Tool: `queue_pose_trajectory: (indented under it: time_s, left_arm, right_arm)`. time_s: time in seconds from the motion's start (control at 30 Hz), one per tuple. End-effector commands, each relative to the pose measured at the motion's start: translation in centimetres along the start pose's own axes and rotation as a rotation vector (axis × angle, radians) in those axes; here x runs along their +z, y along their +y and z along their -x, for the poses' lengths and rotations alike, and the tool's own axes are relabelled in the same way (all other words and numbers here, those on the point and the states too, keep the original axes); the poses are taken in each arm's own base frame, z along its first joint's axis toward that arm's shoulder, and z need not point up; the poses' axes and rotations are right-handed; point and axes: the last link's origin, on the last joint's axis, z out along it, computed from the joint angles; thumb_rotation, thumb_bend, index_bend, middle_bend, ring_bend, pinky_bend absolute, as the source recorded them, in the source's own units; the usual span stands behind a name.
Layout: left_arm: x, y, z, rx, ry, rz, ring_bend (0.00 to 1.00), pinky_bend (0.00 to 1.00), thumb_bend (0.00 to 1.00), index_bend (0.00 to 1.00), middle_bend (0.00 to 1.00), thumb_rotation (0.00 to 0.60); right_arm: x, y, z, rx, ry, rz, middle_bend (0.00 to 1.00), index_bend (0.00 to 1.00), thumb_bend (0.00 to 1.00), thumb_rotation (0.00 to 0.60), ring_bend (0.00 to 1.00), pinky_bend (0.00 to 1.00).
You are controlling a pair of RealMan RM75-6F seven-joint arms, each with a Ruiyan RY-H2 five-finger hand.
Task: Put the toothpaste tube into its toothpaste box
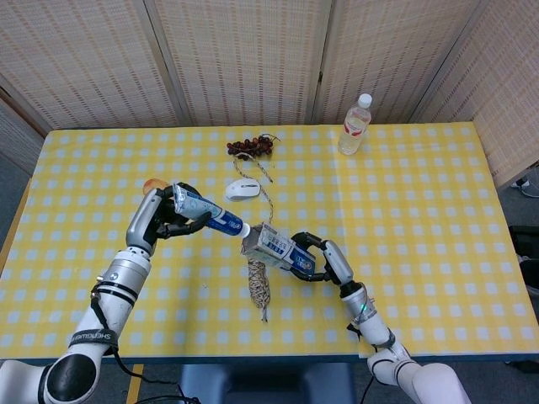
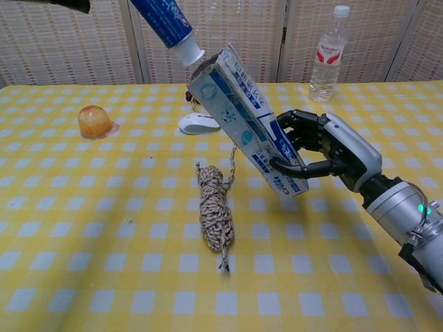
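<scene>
My left hand [image 1: 165, 220] grips the blue and white toothpaste tube [image 1: 213, 219], held above the table with its white cap [image 2: 194, 54] pointing right and down. My right hand [image 1: 318, 261] holds the toothpaste box [image 1: 275, 247] by its lower end, tilted, with the open mouth [image 2: 211, 63] facing the cap. Cap and box mouth nearly touch. In the chest view the tube [image 2: 165, 22] comes in from the top left, the box [image 2: 248, 130] slants across the middle in my right hand [image 2: 324, 149], and only a dark edge of the left hand [image 2: 59, 4] shows at the top.
A coil of rope [image 2: 214, 209] lies under the box, its cord running up to a white mouse [image 2: 198, 123] and a bunch of grapes [image 1: 250, 147]. An orange jelly cup [image 2: 94, 122] sits at the left, a water bottle [image 2: 327, 54] at the back right.
</scene>
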Motion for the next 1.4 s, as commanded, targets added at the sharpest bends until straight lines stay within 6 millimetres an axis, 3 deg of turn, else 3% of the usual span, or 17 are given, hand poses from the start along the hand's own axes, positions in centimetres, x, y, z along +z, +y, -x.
queue_pose_trajectory:
  time_s: [0.03,0.27,0.83,1.4]
  left_arm:
    - [-0.1,0.0,0.2,0.005,0.000,0.000,1.00,1.00,0.47,0.90,1.00,0.600]
    - [-0.2,0.0,0.7,0.016,-0.002,-0.003,1.00,1.00,0.47,0.90,1.00,0.600]
    - [0.0,0.0,1.1,0.010,0.009,-0.005,1.00,1.00,0.47,0.90,1.00,0.600]
    - [0.1,0.3,0.7,-0.064,0.027,-0.002,1.00,1.00,0.47,0.90,1.00,0.600]
  right_arm:
    - [0.2,-0.1,0.3,0.006,-0.003,-0.005,0.38,0.49,0.29,0.600,0.43,0.47]
    - [0.9,-0.7,0.8,0.031,0.006,-0.026,0.38,0.49,0.29,0.600,0.44,0.47]
    - [1.0,-0.8,-0.5,0.071,0.059,-0.031,0.38,0.49,0.29,0.600,0.44,0.47]
    - [1.0,-0.9,0.6,0.197,0.059,-0.043,0.38,0.49,0.29,0.600,0.44,0.47]
